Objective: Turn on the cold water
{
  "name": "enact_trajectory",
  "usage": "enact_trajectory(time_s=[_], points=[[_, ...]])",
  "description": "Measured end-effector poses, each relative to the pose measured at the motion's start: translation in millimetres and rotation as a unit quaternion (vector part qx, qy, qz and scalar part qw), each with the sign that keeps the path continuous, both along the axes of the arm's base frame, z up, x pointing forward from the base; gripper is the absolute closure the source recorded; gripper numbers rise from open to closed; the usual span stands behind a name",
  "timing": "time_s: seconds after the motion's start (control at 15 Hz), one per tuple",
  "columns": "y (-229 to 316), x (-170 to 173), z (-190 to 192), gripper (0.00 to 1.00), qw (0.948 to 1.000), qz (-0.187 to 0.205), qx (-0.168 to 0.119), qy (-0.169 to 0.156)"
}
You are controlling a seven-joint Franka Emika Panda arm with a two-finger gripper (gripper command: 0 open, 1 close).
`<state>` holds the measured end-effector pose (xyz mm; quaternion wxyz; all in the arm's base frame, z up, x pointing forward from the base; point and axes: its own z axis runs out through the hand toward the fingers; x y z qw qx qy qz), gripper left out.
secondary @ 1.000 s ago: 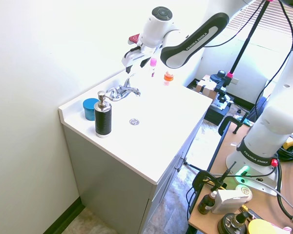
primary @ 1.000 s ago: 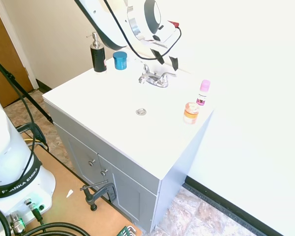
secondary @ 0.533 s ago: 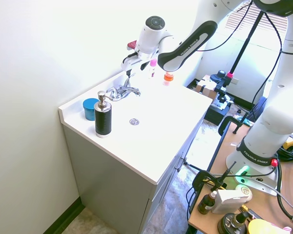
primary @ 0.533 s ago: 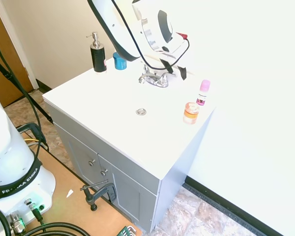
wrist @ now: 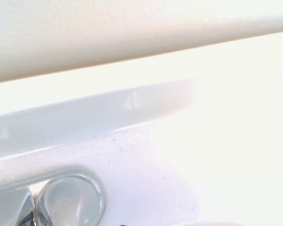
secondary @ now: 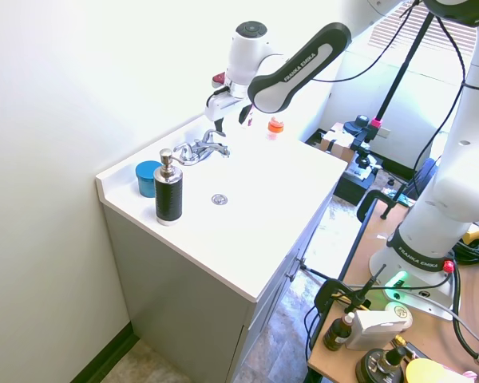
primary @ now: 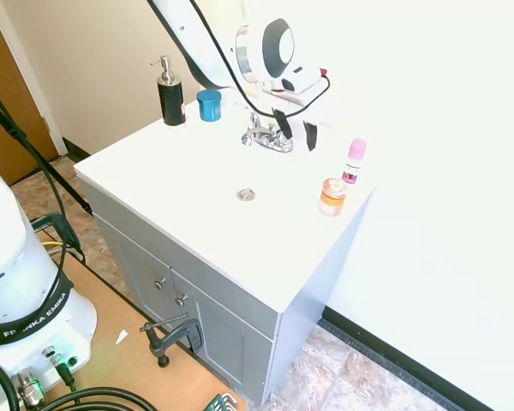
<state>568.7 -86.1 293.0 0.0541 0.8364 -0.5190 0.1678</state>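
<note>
**Closing on the right-hand lever of the faucet**

Since a second ago I am dropping my wrist lower and swinging it in, so that my gripper [primary: 295, 129], which was hanging above the tap, is now sitting just beside the faucet [primary: 266, 136] on the side toward the pink-capped bottle [primary: 355, 160].

I am working over the white vanity top [primary: 180, 184], which is standing against a pale wall, with grey cabinet doors [primary: 167, 287] below it and stone-patterned floor [primary: 343, 372] underneath. I am coming in from above with my fingers spread apart and pointing down, holding nothing. I judge this stance is for bracketing one lever handle, so I can push it round.

At the back edge, left of the faucet, the black pump bottle [primary: 170, 92] and the blue jar [primary: 209, 105] are standing clear of my path. The orange-lidded jar [primary: 331, 197] and the pink-capped bottle are standing near the back right corner, closer to my fingers, so I am minding them.

Ahead of the spout the drain ring [primary: 246, 195] is looking dry. My wrist camera is catching mostly the blurred white top and wall, with a chrome handle base [wrist: 68, 200] in the lower left corner.
</note>
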Motion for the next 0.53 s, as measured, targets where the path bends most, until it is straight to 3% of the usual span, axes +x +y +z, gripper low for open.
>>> enact_trajectory(time_s=[0.27,0.53], points=[[9,-23,42,0.00,0.9993,-0.008,0.034,0.010],[29,-67,102,0.00,0.9941,0.032,0.096,0.039]])
